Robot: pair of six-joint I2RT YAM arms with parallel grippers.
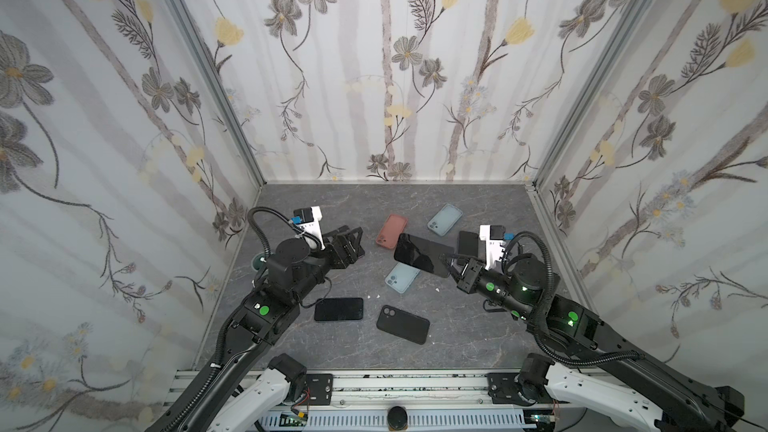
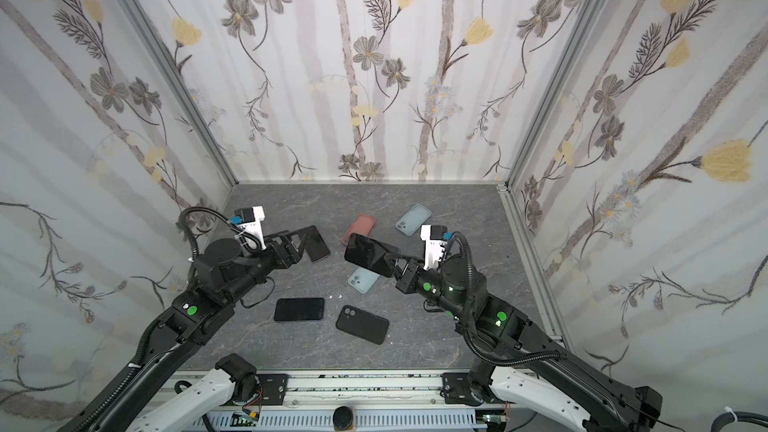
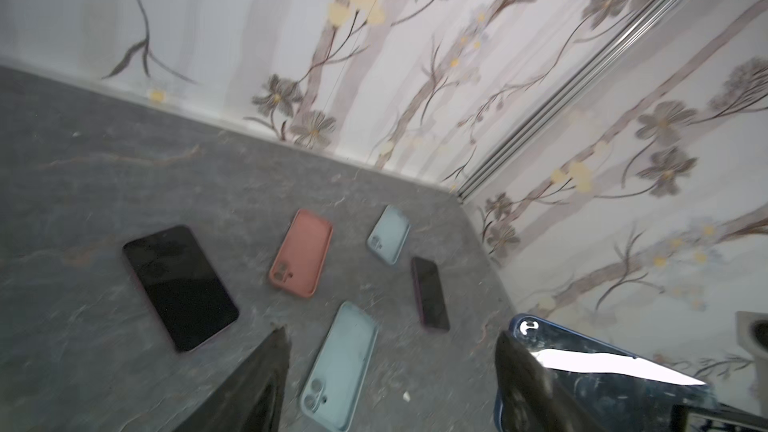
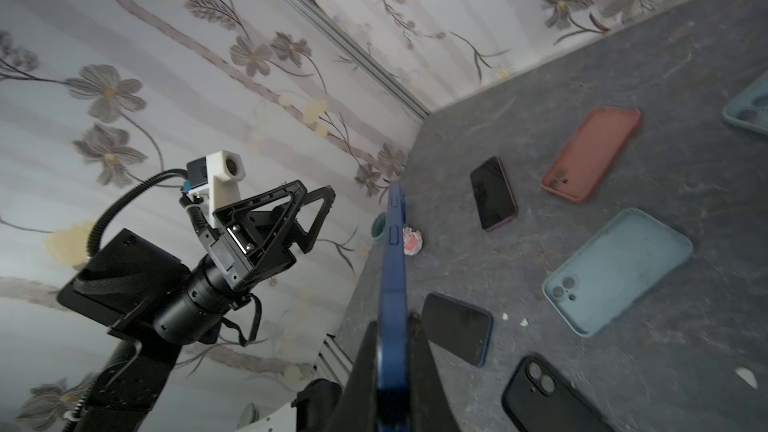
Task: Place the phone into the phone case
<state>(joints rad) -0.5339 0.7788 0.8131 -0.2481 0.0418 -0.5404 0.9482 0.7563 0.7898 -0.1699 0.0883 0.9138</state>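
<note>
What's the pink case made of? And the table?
The pink case looks like soft silicone or rubber: matte, no shine, rounded edges. The table looks like grey stone with thin veins; real stone or a printed sheet, I cannot tell.

No text, brand or number is legible in any view. Fine dark marks on the white camera mount [image 1: 491, 248] of the right arm (and on the left arm's mount [image 1: 312, 229]) are too small to read; a white mark on the blue-edged phone [image 3: 582, 347] is indecipherable.
</note>
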